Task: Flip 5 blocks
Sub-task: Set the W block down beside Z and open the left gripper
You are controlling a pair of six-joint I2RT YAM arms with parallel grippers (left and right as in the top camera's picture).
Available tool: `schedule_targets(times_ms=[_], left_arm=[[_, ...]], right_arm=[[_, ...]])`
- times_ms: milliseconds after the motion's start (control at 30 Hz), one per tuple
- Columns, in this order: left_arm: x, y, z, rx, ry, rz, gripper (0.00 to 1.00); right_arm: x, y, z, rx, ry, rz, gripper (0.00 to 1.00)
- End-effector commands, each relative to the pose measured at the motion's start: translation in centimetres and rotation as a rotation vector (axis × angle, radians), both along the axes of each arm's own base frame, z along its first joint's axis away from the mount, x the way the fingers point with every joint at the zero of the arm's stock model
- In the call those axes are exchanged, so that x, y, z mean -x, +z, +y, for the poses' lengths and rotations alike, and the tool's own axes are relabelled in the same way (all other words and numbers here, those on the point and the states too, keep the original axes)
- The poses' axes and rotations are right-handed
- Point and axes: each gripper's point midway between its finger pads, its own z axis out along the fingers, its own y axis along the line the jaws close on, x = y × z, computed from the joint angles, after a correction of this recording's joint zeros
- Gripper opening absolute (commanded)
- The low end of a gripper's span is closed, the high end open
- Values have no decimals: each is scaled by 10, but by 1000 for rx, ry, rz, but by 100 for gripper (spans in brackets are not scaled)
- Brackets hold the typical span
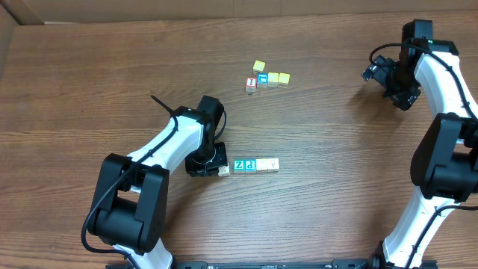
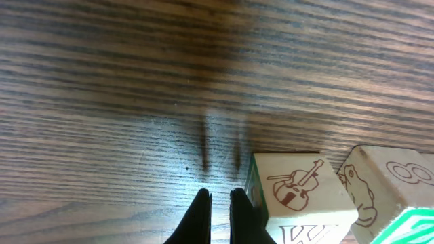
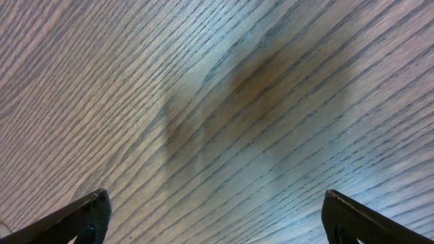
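While the left gripper (image 2: 220,198) holds its jaws pinched shut on nothing, the whitish violin-marked block (image 2: 298,186) sits just to their right, heading a row of blocks (image 1: 256,165) running rightward across the surface (image 1: 336,149), far nearer this arm than the wide-open right gripper (image 3: 213,217).

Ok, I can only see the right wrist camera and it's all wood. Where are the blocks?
Observer: Overhead, a row of blocks lies mid-table, beside the left gripper, far from your right gripper.
Operator: Is the left one holding a block?
Observer: No. Its jaws are shut on nothing, right beside the violin block.
Operator: Any more blocks?
Observer: A second cluster sits farther back, including a red-faced cube.
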Motion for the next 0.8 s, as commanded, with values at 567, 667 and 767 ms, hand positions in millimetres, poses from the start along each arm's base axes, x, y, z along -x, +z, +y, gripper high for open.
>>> schedule_targets(times_ms=[567,667,767], left_arm=[[-8,3,-8,27,43,-40,4],[-10,3,-9,31,47,-49,4],[-13,3,-10,34,47,-58,4]], right_arm=[[-7,19,-1,10,4,-51,100],[-7,19,-1,10,4,-50,100],[-7,19,-1,10,4,-51,100]])
